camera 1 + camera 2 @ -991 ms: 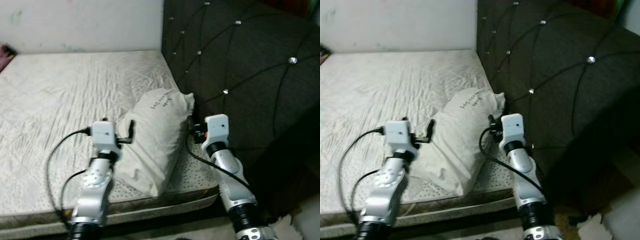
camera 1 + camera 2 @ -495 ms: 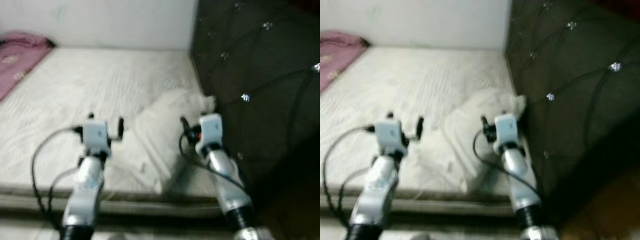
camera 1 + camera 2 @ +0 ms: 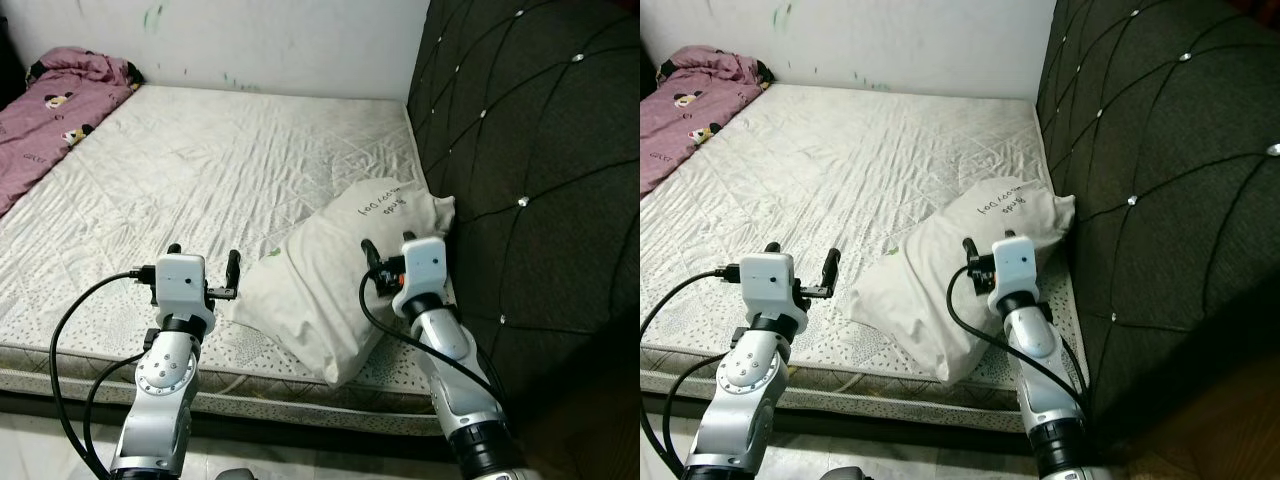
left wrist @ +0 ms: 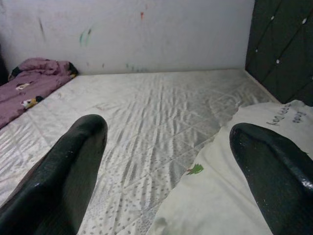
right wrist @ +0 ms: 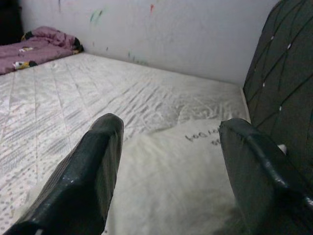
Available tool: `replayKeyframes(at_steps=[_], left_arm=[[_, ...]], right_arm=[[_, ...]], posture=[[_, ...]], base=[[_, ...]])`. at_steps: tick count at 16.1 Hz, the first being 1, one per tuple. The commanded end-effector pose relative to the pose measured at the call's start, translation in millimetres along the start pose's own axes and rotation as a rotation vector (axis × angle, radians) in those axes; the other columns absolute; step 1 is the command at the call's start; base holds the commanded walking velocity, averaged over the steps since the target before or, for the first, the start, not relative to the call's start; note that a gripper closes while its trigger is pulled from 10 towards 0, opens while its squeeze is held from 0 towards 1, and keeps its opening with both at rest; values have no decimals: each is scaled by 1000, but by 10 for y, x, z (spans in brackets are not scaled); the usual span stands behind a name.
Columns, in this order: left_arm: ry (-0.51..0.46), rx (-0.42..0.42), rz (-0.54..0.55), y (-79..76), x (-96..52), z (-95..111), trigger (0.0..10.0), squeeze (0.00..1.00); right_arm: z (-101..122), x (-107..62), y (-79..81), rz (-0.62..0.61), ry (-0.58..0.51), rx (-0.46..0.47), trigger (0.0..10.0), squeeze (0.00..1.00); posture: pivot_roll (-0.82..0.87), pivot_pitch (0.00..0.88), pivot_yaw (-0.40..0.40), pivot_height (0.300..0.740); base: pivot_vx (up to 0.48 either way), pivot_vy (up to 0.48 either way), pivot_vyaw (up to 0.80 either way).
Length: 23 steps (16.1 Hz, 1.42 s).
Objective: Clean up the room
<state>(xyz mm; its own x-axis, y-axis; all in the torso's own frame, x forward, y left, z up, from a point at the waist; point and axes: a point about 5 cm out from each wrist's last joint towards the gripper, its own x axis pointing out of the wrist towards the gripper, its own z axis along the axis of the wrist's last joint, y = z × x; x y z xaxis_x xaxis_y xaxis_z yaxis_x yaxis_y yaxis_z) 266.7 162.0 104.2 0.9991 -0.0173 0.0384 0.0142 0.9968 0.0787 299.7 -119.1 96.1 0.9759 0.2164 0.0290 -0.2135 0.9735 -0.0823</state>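
Both the left claw [image 3: 203,266] and the right claw [image 3: 983,259] hover spread and empty, only the right one over the limp cream fabric pillow [image 3: 345,275] (bed corner, against the headboard); a shallow pinch could slip.

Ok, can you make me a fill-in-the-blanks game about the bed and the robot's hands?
1. The white pillow lies on the ____, beside the dark headboard.
2. The blanket at the far corner is ____ in colour.
3. The left gripper and the right gripper both have their fingers ____.
4. The pillow's corner touches the dark ____.

Missing words: mattress; pink; open; headboard
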Motion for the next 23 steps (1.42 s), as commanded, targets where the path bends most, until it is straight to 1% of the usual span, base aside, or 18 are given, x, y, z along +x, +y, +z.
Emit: replayKeyframes(at_steps=[1,3,5,6,13,17,22,23], left_arm=[[-6,-24,-6,18,-14,29,10000,0],[-4,-26,7,34,-16,51,10000,0],[38,-55,46,70,-43,8,10000,0],[42,-59,47,74,-42,4,10000,0],[50,-52,36,44,-17,12,10000,0],[58,-65,70,79,-12,2,10000,0],[68,-68,74,87,-5,-9,10000,0],[68,-68,77,93,-6,-10,10000,0]], right_arm=[[67,4,-16,-12,-20,15,10000,0],[84,-11,-15,-11,-21,25,10000,0],[74,-39,-7,-1,-14,44,10000,0],[72,-38,-6,0,-12,44,10000,0],[87,-29,-12,15,-10,49,10000,0],[87,-18,-15,18,-8,44,10000,0],[79,5,-8,28,-1,43,10000,0],[78,10,1,30,-1,43,10000,0]], posture=[[47,12,-2,740],[46,27,-6,740],[48,33,-8,740],[51,36,-10,740],[48,23,-13,660],[49,21,-15,660],[55,28,-21,660],[59,17,-24,660]], base=[[0,0,0],[0,0,0],[0,0,0],[0,0,0],[0,0,0],[0,0,0],[0,0,0],[0,0,0]])
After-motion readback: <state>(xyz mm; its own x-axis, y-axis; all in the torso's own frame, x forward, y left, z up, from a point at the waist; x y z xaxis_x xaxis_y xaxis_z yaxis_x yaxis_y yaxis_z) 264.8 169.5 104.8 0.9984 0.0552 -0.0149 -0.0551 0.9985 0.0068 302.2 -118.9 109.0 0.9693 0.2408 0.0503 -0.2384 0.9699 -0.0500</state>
